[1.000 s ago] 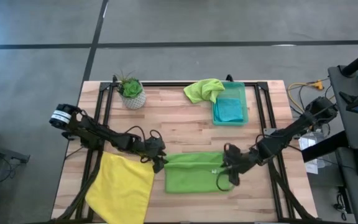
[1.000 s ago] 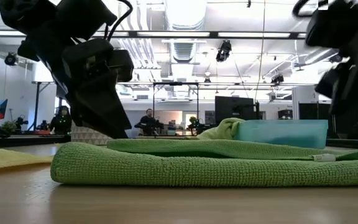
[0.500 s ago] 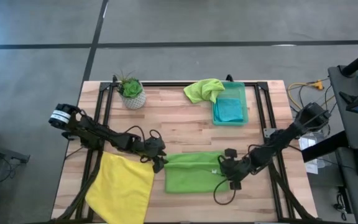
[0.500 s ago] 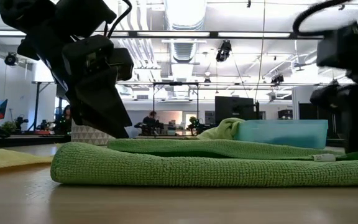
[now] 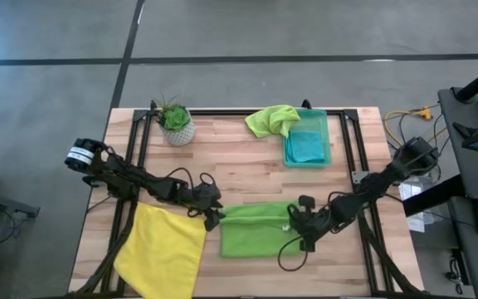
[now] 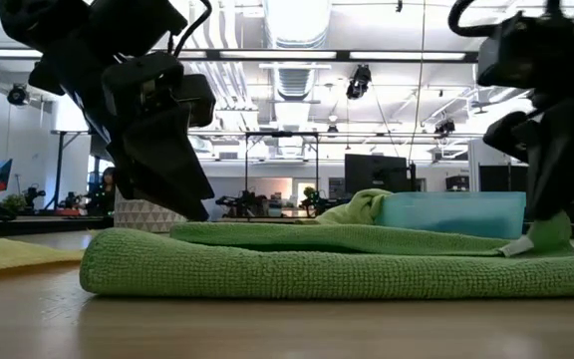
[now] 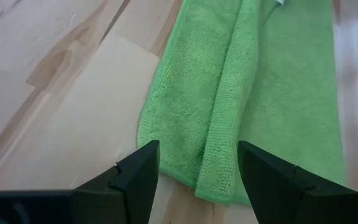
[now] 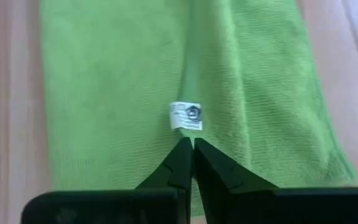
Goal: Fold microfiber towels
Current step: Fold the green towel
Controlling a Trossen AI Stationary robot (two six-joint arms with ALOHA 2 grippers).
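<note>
Two dark, slender jointed arms are seen in the high view. The left arm [image 5: 131, 178], in the left half of the frame, is capped at its outer end by a round white-and-black band, and black cables are looped beside its wrist. A black cable is looped below the right arm [image 5: 372, 189], at lower right. Black, smooth, wedge-shaped fingers [image 7: 138, 171] are shown in the wrist views.
</note>
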